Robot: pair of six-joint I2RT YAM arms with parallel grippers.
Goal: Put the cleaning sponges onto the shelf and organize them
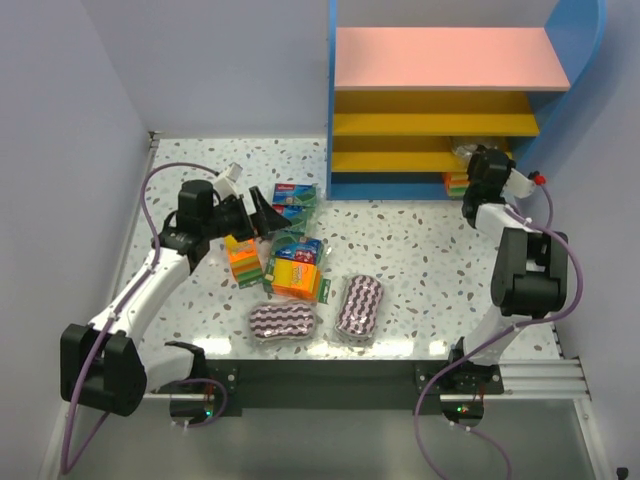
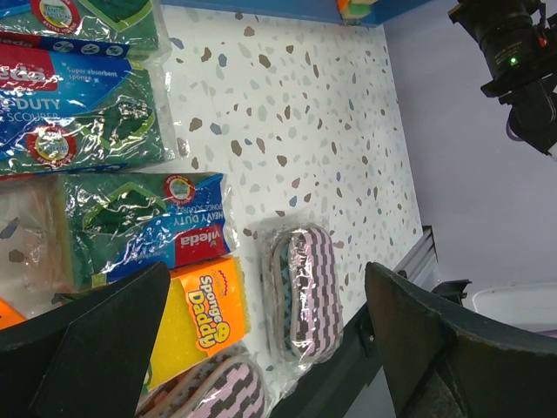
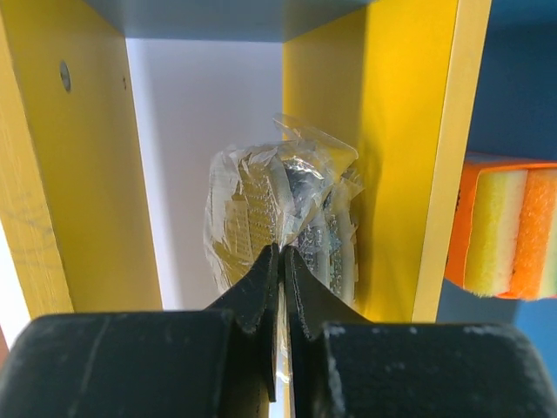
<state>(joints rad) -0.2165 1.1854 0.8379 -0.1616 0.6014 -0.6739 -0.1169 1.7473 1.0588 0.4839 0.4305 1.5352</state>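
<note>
My right gripper (image 3: 282, 251) is shut on the plastic wrapper of the silvery-grey scourer pack (image 3: 278, 205), which sits between two yellow boards (image 3: 383, 157) of the shelf (image 1: 450, 58). In the top view this gripper (image 1: 478, 160) is at the shelf's right end, next to the pack (image 1: 463, 148). An orange-yellow sponge pack (image 1: 455, 183) lies on the shelf's bottom level. My left gripper (image 1: 262, 212) is open above the sponges on the table. Its jaws (image 2: 270, 348) stand wide over green and blue flat packs and hold nothing.
On the table lie two striped pads (image 1: 283, 322) (image 1: 359, 307), orange-yellow packs (image 1: 296, 275) (image 1: 243, 260) and green and blue flat packs (image 1: 294, 195). The left wrist view shows a Sponge Daddy pack (image 2: 204, 313) and a Vileda pack (image 2: 139, 226).
</note>
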